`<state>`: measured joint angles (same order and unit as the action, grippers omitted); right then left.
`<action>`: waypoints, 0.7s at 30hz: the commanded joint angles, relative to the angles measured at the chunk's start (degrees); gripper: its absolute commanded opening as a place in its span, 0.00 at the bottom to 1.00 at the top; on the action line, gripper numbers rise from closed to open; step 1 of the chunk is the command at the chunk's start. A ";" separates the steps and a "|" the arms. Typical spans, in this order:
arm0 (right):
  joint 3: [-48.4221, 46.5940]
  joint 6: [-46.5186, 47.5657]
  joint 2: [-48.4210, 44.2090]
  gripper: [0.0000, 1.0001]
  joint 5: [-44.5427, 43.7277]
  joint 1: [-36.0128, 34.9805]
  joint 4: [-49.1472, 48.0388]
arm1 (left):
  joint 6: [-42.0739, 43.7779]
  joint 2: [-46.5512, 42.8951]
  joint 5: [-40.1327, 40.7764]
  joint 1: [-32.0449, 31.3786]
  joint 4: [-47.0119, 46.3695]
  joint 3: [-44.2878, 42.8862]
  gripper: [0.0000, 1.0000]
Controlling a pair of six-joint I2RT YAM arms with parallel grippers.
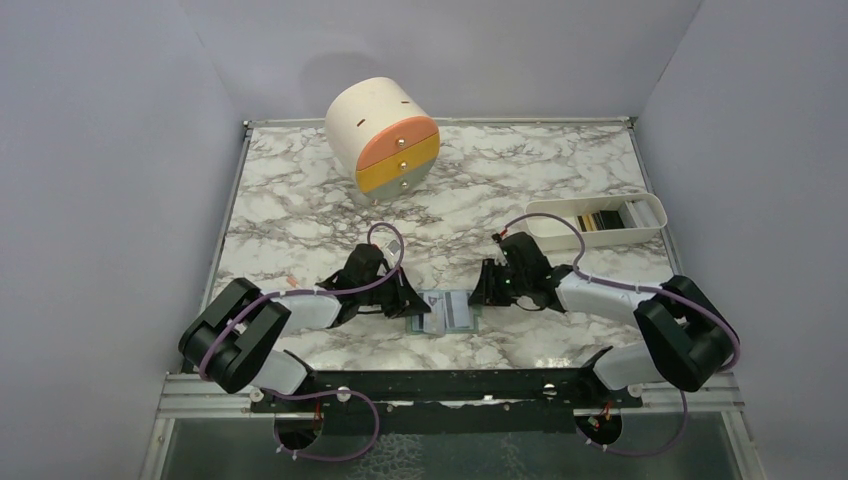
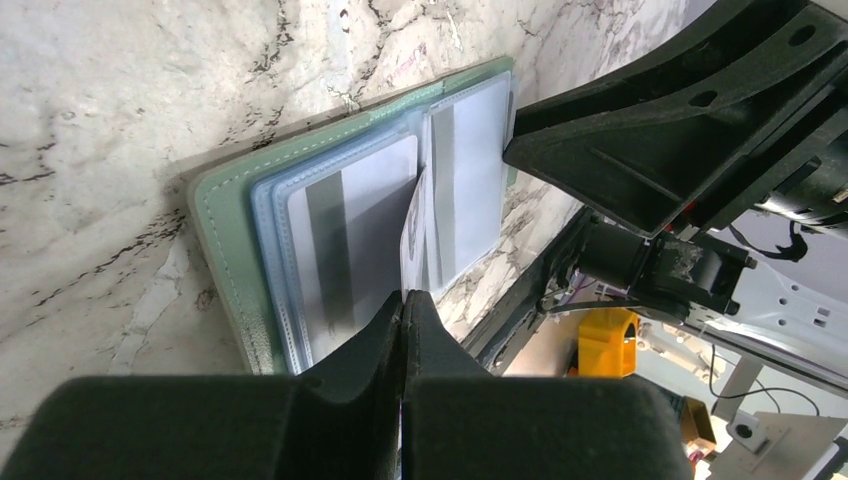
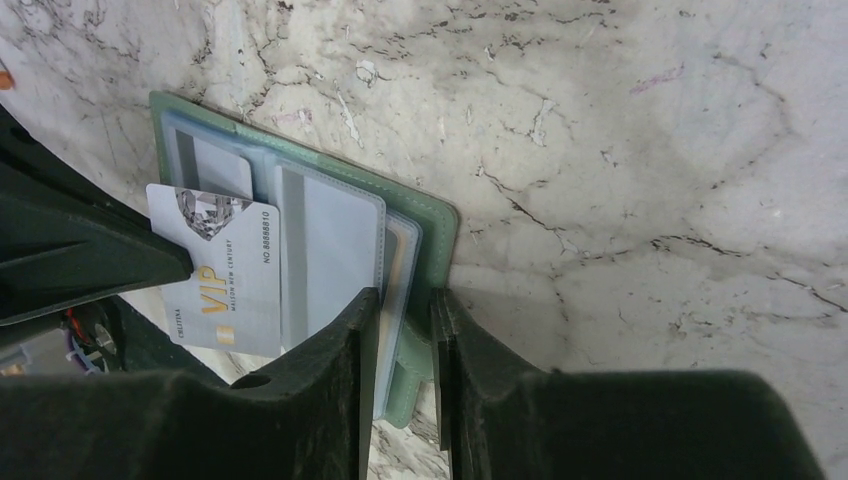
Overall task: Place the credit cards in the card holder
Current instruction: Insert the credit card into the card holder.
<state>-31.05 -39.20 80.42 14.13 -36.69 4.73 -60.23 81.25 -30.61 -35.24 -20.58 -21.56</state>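
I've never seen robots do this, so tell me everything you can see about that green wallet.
The wallet lies open and flat on the marble table, between the two grippers. Its stitched sage-green cover looks like leather; inside are clear plastic sleeves, some holding pale cards. The right gripper pinches one edge; the left gripper holds a VIP card at the sleeves.

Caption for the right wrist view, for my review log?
Right gripper pinches the edge of the open card holder on marble; left gripper holds a grey VIP card at its sleeves.
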 commanded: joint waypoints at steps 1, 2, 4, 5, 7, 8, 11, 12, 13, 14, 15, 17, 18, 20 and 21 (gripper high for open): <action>2.00 0.00 -1.27 0.27 -1.83 -0.25 2.63 | -1.33 0.84 0.72 -0.06 -1.41 0.77 0.00; 2.04 0.11 -1.26 0.28 -1.72 -0.24 2.65 | -1.44 0.88 0.67 0.04 -1.84 0.77 0.00; 2.38 0.09 -0.99 0.28 -1.21 -0.31 2.44 | -1.52 0.95 0.53 -0.04 -2.77 0.80 0.00; 2.66 0.01 -0.83 0.28 -0.96 -0.30 2.25 | -1.60 1.05 0.55 -0.08 -3.17 0.75 0.00; 3.32 -0.12 -0.79 0.28 -0.78 -0.31 1.82 | -1.58 1.35 0.24 -0.15 -4.31 0.69 0.00; 3.70 -0.29 -0.92 0.27 -0.77 -0.29 1.63 | -1.55 1.45 0.00 -0.28 -4.93 0.74 0.00; 4.50 -0.50 -1.57 0.25 -0.86 -0.31 1.24 | -0.81 1.77 -0.39 -0.60 -7.04 0.61 0.00; 4.78 -0.52 -1.85 0.25 -0.94 -0.31 1.14 | -0.18 1.74 -0.48 -0.73 -7.45 0.57 0.00; 4.97 -0.45 -2.01 0.24 -1.02 -0.29 0.94 | 0.44 1.82 -0.57 -0.84 -7.61 0.40 0.00; 5.07 -0.44 -2.14 0.23 -1.11 -0.31 0.78 | 0.99 1.82 -0.66 -0.80 -7.68 0.33 0.00; 5.14 -0.37 -2.19 0.23 -1.20 -0.31 0.66 | 1.59 1.78 -0.63 -0.79 -7.72 0.30 0.00; 5.12 -0.19 -2.19 0.22 -1.21 -0.31 0.62 | 2.47 1.95 -0.15 -0.79 -7.72 0.45 0.00; 5.20 -0.10 -2.12 0.22 -1.17 -0.30 0.49 | 2.87 2.11 0.13 -0.83 -7.72 0.62 0.00; 5.37 0.00 -2.11 0.22 -1.21 -0.27 0.48 | 3.81 2.81 0.29 -0.86 -7.72 0.64 0.00; 5.50 0.00 -2.24 0.22 -1.21 -0.31 0.42 | 4.44 3.25 0.29 -0.81 -7.72 0.62 0.00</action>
<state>-27.70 -40.23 77.95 14.20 -36.69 2.31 -59.22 82.81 -30.61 -35.75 -26.57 -21.39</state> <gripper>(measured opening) 0.225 0.010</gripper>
